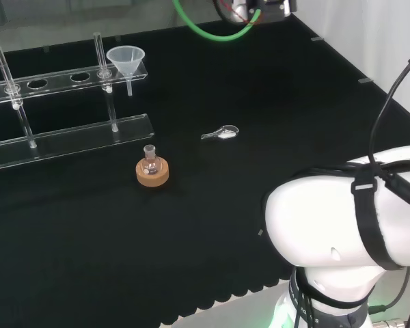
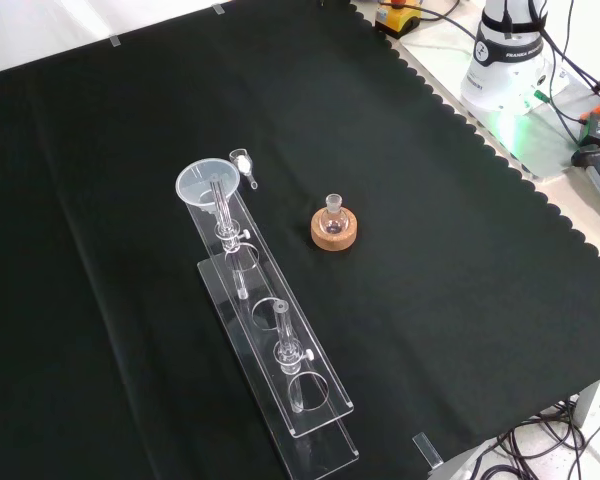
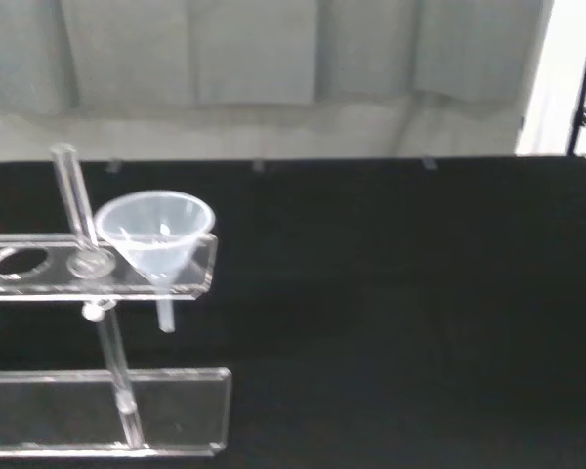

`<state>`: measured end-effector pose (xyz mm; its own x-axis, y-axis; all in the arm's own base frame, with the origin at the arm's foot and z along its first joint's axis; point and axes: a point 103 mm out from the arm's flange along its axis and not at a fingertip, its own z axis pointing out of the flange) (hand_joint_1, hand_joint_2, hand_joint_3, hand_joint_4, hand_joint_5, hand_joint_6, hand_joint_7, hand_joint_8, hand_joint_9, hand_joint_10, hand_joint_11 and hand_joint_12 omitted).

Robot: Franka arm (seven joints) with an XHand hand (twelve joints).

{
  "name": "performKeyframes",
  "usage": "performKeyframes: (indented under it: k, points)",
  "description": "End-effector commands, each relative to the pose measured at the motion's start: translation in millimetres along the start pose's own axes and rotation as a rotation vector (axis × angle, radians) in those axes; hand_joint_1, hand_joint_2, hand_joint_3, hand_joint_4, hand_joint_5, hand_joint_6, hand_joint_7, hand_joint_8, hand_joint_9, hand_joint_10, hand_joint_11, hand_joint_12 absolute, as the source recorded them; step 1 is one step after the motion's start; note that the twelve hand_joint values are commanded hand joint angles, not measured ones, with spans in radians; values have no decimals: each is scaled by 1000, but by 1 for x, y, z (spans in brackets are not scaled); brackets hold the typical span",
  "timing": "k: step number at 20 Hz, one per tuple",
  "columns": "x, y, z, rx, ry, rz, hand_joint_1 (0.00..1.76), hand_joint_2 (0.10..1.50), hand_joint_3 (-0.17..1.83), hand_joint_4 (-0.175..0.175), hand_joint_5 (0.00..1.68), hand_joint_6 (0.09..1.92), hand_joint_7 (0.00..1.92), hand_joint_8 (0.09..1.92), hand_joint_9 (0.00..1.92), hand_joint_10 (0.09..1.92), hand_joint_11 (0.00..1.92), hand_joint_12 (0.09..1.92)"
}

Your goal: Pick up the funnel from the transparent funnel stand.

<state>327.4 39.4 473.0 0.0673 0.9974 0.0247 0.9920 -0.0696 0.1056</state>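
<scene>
On the cloth: a clear stand (image 1: 68, 140) with a flat base, two upright rods and a raised shelf pierced by round holes.
Funnel (image 1: 126, 63): seated upright in the end hole of the shelf, at the stand's right end in the head view and its far end in the front view (image 2: 204, 183); its wide mouth sits above the shelf and its stem hangs down through the hole, clear of the base.
Funnel up close: the wrist view shows it (image 3: 157, 234) just beside one rod, rim level, stem below the shelf edge.
Flask (image 1: 149, 161): small, clear, upright in a cork ring (image 1: 153, 173), near the stand's base and apart from it.
Spoon (image 1: 221, 134): small, clear, lying on the cloth to the right of the stand in the head view, well apart from the flask.
Arm (image 1: 348, 225): white links at the head view's lower right, far from the stand.
Hand: cannot tell whether its fingers are spread or curled; nothing touches the funnel.
</scene>
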Motion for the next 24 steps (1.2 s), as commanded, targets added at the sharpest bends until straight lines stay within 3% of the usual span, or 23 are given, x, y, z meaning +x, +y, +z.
performKeyframes:
  k: [1, 3, 6, 8, 12, 16, 20, 24]
  points:
    - [18, 27, 39, -110, 90, -80, 75, 890, 371, -22, 92, 87, 0, 244, 0, 676, 0, 1407]
    - [26, 44, 52, -169, 133, -92, 85, 889, 364, -27, 110, 87, 0, 285, 0, 708, 0, 1415]
    - [37, 72, 72, -263, 210, -147, 102, 891, 355, -37, 143, 87, 0, 358, 0, 770, 0, 1422]
    - [42, 93, 83, -281, 274, -177, 110, 894, 350, -44, 168, 87, 0, 427, 0, 818, 0, 1430]
    - [28, 135, 102, -284, 358, -214, 122, 900, 343, -50, 185, 87, 0, 515, 0, 872, 0, 1443]
    - [0, 167, 128, -264, 380, -226, 127, 903, 340, -55, 191, 87, 0, 549, 0, 891, 0, 1448]
    - [-9, 192, 155, -216, 409, -218, 129, 904, 338, -57, 197, 87, 0, 569, 0, 898, 0, 1449]
    - [1, 209, 176, -181, 404, -227, 132, 903, 337, -59, 200, 87, 0, 584, 0, 906, 0, 1448]
